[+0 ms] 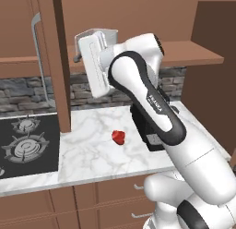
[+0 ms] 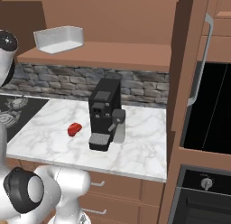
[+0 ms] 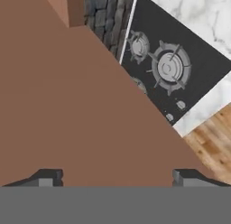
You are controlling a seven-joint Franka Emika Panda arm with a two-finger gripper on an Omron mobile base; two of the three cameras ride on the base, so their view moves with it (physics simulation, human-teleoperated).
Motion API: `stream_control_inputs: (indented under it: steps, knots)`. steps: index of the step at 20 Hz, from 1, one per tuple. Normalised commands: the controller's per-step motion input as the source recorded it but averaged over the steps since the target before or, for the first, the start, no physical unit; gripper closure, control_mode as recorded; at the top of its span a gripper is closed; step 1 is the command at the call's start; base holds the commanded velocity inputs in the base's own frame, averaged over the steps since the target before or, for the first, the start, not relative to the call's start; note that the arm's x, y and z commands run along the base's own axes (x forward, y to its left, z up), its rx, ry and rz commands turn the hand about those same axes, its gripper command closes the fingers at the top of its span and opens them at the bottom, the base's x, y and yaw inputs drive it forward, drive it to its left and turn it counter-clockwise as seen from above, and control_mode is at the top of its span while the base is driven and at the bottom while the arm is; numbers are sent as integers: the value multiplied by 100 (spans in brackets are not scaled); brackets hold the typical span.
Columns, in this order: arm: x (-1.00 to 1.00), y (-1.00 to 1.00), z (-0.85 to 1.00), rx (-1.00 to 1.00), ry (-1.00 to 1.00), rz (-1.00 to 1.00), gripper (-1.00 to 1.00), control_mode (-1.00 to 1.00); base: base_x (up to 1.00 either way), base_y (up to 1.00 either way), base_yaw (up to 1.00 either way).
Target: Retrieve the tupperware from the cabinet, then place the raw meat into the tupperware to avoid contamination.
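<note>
claw (image 3: 115,177): jaws spread wide, nothing between them, facing brown cabinet (image 3: 67,105) wood | tupperware (image 2: 59,39): on the cabinet shelf by the claw, nothing visible inside | raw meat (image 1: 118,137): well below, on marble counter (image 1: 92,154), outside the tub

- I saw the tupperware (image 2: 59,39) resting on the cabinet (image 2: 135,20) shelf, above the surface (image 2: 140,151).
- The raw meat (image 2: 74,128) lay on the surface just left of the coffee machine (image 2: 105,114).
- The stove (image 1: 25,142) sat at the surface's left end.
</note>
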Motion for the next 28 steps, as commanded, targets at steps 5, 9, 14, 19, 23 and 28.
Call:
stream_control_inputs:
  steps: [5,9,14,19,23,28]
  knots:
    - [13,-90,0,-15,-1,-5,-100,-100,0,0,0]
    - [19,-90,0,-15,0,-7,-100,-100,0,0,0]
    - [38,-59,0,-20,-1,-14,-100,-100,0,0,0]
    - [46,-4,3,-25,-10,-25,-100,-100,0,0,0]
    - [12,0,-1,-25,-10,-37,-100,-100,0,0,0]
    - [8,-11,-3,-16,-7,-36,-100,-100,0,0,0]
